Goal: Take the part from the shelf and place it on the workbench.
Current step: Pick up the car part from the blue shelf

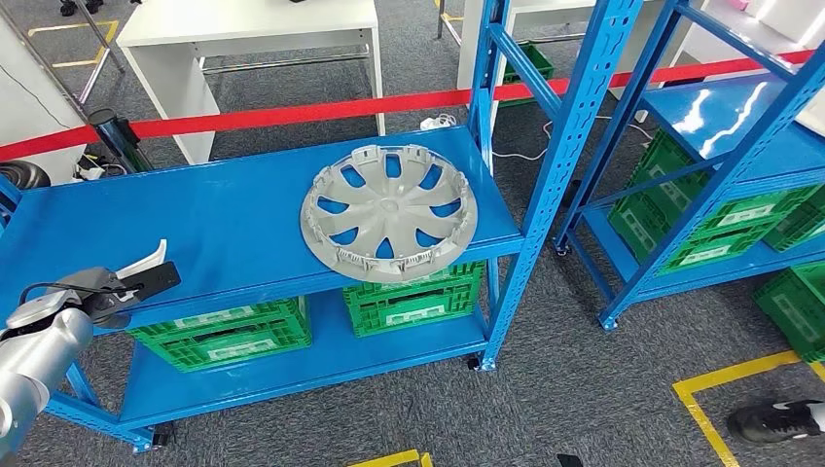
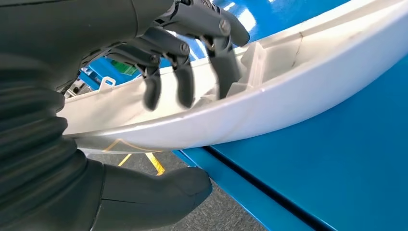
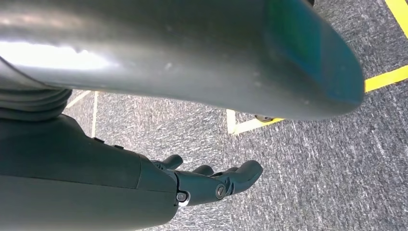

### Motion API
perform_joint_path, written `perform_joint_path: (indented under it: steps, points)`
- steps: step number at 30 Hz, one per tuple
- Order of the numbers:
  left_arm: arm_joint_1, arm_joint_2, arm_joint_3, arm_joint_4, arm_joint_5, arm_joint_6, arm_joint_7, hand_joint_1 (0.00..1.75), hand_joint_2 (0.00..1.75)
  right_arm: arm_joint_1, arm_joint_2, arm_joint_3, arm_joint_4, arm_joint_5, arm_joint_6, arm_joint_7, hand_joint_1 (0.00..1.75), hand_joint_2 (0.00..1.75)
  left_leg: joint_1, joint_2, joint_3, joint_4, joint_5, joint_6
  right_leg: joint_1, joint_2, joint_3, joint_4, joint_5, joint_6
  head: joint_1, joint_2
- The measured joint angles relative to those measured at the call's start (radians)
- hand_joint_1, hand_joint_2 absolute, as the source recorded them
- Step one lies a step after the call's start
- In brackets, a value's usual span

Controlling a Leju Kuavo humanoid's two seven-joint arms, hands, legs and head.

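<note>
A long curved white part (image 1: 147,260) (image 2: 288,96) lies across the front left edge of the blue shelf (image 1: 214,219) (image 2: 337,173) and overhangs it. My left hand (image 1: 102,289) (image 2: 144,120) is around this part but has not gripped it yet. Its dark fingers (image 2: 183,82) curl over the rim into the hollow side, and the thumb (image 2: 154,192) lies just under it with a thin gap. A grey wheel cover (image 1: 389,214) rests face up on the right half of the same shelf. My right hand (image 3: 211,183) hangs over the grey carpet with its fingers loosely extended, holding nothing.
Green crates (image 1: 224,333) (image 1: 413,297) fill the lower level of the shelf. A second blue rack (image 1: 720,122) with more green crates stands to the right. Red tape (image 1: 292,110) runs behind, with white tables (image 1: 243,24) beyond. A person's shoe (image 1: 773,420) shows at the bottom right.
</note>
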Motion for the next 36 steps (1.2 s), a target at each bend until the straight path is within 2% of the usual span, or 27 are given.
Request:
perform_joint_path:
  steps: [27,33,36]
  points:
    - [0.001,-0.004,0.0,0.0,-0.008,0.021,-0.02,1.75,1.75,0.0,0.0,-0.014,0.0,0.0,0.0,-0.004,0.0,0.0,0.0,-0.001,-0.002,0.0,0.003,-0.001,0.0,-0.001,-0.003,0.001,0.002,-0.001,0.0,0.0]
    - [0.004,-0.008,0.0,0.0,-0.019,0.04,-0.041,1.75,1.75,0.0,0.0,-0.015,0.0,0.004,0.0,-0.006,0.0,0.0,0.0,-0.003,-0.003,0.0,0.004,-0.001,0.0,-0.002,-0.003,0.001,0.002,-0.001,0.0,0.0]
    - [0.013,-0.016,0.0,0.0,-0.037,0.095,-0.075,1.75,1.75,0.0,0.0,-0.016,0.0,0.006,-0.001,-0.007,0.0,0.0,0.0,-0.005,-0.004,0.0,0.005,-0.001,0.0,-0.004,-0.004,0.001,0.002,-0.001,0.0,0.0]
